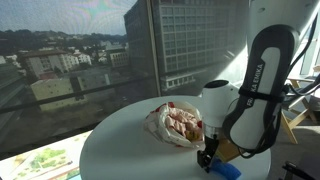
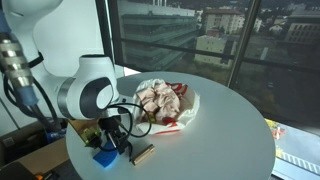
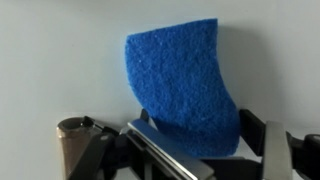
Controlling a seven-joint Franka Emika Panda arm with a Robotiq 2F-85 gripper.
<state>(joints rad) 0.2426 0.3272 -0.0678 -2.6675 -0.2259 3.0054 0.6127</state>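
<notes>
My gripper points down at the round white table and is open around the near end of a blue sponge. The sponge bends in a curve and stretches away from the fingers over the tabletop. In both exterior views the gripper is low at the table's edge, with the sponge right under it. A small brown cylinder lies beside the gripper and also shows in the wrist view.
A crumpled white and red plastic bag lies on the table just beyond the gripper. Tall windows with a city view stand right behind the table. The arm's bulky joints hang over the table's edge.
</notes>
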